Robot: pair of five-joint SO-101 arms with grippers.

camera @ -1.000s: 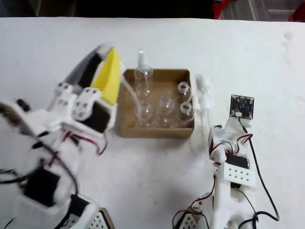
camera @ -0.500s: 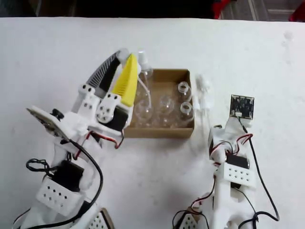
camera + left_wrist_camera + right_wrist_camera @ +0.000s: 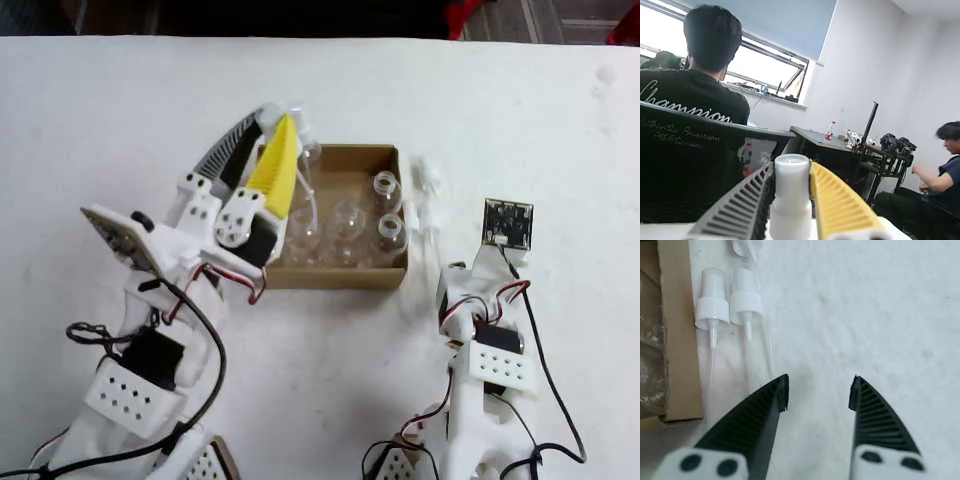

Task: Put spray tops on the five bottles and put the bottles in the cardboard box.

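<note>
Jaws of the left gripper point(image 3: 791, 172), one grey and ribbed, one ribbed yellow, clamp a loose white cylindrical spray top point(image 3: 790, 205) beside a clear bottle point(image 3: 309, 160) at the rear left corner of the cardboard box point(image 3: 330, 276). Four round open-necked bottles point(image 3: 387, 188) stand inside the box. To the right, three loose spray tops point(image 3: 712, 302) with thin tubes lie on the white table point(image 3: 865, 315), near the right gripper point(image 3: 818, 390) and its black ribbed jaws, which are wide apart.

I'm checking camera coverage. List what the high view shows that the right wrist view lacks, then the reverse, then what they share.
High view adds: the left gripper shut on a loose top beside a bottle at the box's far corner. Right wrist view adds: the right gripper, open over bare table. Both: the box, open bottles in it, loose tops beside it.
</note>
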